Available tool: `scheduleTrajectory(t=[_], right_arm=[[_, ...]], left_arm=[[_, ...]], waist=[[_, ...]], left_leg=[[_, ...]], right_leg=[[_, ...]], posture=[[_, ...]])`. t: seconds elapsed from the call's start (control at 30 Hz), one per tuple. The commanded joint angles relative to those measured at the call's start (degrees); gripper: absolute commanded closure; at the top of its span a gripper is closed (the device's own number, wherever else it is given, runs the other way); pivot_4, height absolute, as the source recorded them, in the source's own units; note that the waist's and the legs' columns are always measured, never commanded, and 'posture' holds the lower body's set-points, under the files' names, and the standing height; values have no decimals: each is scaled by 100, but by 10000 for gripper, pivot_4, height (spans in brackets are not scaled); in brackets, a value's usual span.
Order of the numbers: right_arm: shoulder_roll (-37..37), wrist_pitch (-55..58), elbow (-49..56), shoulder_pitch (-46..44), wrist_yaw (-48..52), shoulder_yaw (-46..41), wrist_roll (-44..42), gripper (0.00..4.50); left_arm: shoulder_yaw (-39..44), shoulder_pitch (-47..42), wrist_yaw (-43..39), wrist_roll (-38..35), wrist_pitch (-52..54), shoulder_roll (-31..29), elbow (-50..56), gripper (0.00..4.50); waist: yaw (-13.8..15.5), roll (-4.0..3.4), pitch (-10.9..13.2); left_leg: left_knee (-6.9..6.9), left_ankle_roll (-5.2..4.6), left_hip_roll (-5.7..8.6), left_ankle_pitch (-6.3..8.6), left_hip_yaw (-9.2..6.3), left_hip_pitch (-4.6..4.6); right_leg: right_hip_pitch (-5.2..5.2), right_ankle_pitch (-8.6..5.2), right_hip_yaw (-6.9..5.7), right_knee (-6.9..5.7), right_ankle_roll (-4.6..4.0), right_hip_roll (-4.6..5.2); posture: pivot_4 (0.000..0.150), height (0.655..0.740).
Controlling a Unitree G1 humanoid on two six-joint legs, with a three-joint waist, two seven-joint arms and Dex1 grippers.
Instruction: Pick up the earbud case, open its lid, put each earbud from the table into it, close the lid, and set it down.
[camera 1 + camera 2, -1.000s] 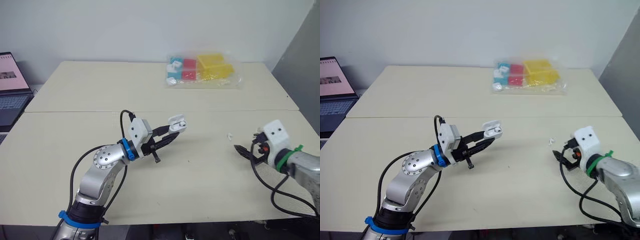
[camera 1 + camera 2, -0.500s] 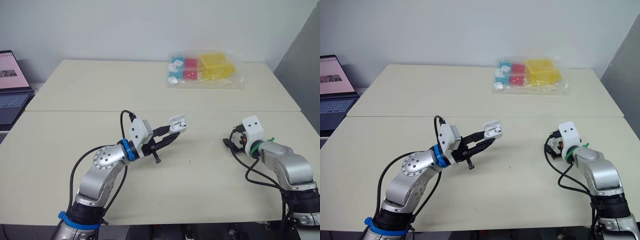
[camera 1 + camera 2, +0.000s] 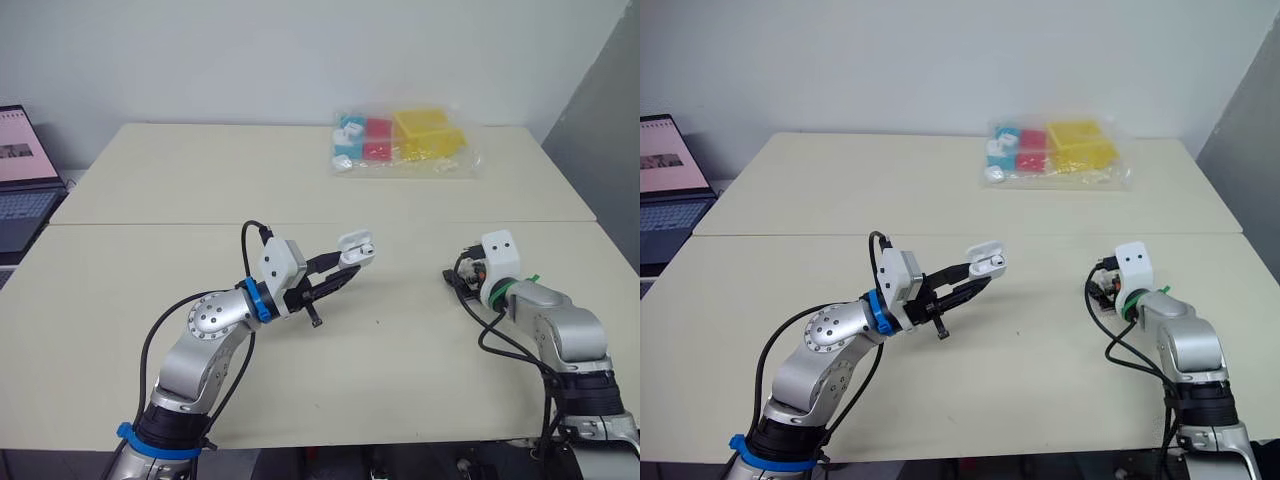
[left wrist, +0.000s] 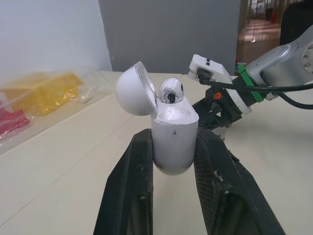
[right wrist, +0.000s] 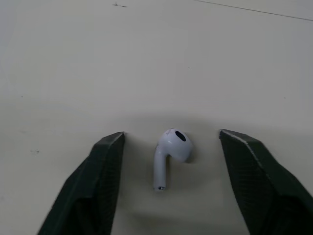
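My left gripper (image 3: 340, 268) is shut on the white earbud case (image 3: 355, 247), holding it above the middle of the table. The case (image 4: 172, 139) stands upright between the two black fingers with its lid tipped open. One white earbud (image 4: 171, 90) sits in it. My right gripper (image 5: 171, 136) is open, low over the table at the right (image 3: 456, 281). A second white earbud (image 5: 171, 149) lies on the table between its two fingers (image 5: 98, 181), touching neither. The left wrist view shows the right gripper (image 4: 215, 113) behind the case.
A clear bag of red, blue and yellow blocks (image 3: 405, 140) lies at the far side of the beige table (image 3: 200, 190). An open laptop (image 3: 20, 170) stands off the table's left edge. A grey wall panel (image 3: 600, 130) stands at the right.
My right arm has swung in from the table's right edge toward the middle and come down around the loose earbud. The left gripper and the case have stayed where they were.
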State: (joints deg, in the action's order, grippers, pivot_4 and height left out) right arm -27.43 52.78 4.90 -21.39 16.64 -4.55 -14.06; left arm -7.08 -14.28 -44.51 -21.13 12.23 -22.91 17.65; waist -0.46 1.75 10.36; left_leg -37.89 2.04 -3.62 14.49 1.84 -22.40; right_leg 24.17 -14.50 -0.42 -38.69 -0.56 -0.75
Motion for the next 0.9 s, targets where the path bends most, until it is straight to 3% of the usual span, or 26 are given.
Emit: scheduleTrajectory(t=[0.03,0.2,0.43,0.6,0.67,0.9], right_arm=[[-57,178,-38,47,-8,-117,32,23451],[-83,252,22,62,30,-128,-8,40418],[-1109,-3,796,222,1324,142,-271,40518],[-2089,-1409,1108,637,3125,484,-425,40518],[-2481,-2288,944,775,3720,671,-149,40518],[-3355,-3713,-47,616,5257,1173,320,40518]], left_arm=[[-23,-74,-17,9,-94,14,188,37167],[-28,-78,-21,25,-108,12,181,37167],[-4,-36,-16,13,-69,-25,243,37167],[-3,27,-15,-7,-39,-68,325,37167],[-3,86,-11,-26,-12,-96,390,37167],[29,282,43,-55,114,-173,628,37167]], waist=[[8,0,0],[31,0,0],[32,-2,1],[17,-5,3],[11,-5,3],[15,-4,5]], left_leg=[[0,0,0,0,0,-1],[0,0,2,0,0,-4],[3,0,2,0,-2,-26],[7,-1,-2,1,-5,-33],[7,-1,-4,1,-8,-31],[1,0,1,1,-1,-23]], right_leg=[[0,0,0,1,0,0],[0,0,-1,5,0,3],[14,0,-5,18,0,3],[21,-1,-7,25,0,-4],[20,-1,-10,26,0,-6],[15,0,-7,21,1,-1]], posture=[[1500,7400],[1500,7400],[1500,7400],[1500,7400],[1500,7400],[1500,7400]])
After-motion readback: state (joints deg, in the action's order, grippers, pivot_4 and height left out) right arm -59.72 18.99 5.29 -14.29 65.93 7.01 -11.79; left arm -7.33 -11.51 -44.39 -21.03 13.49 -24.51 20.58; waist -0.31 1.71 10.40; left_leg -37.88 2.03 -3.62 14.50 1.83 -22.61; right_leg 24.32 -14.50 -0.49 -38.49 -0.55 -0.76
